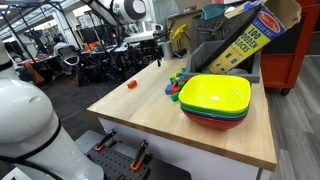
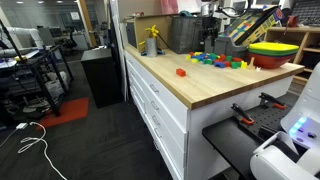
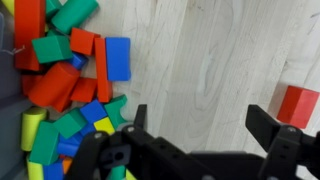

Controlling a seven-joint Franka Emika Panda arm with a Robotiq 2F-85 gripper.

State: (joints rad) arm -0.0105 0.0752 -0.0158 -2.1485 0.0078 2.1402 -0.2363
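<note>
The black pincer (image 3: 200,122) is spread wide above the light wooden table (image 3: 210,55). A small red block (image 3: 297,105) lies near one finger, a heap of colourful blocks (image 3: 65,75) near the other.

- Tabletop (image 1: 140,120): carries every item below except the gripper.
- Block pile (image 3: 60,80): on the tabletop, at the left of the wrist view.
- Lone block (image 3: 297,105): at the right of that view, well apart from the block pile.
- Gripper (image 3: 198,125): above the bare tabletop between block pile and lone block.
- Bowl stack (image 1: 215,100): in front of the block pile in an exterior view.
- Box (image 1: 245,40): behind the bowl stack.
</note>
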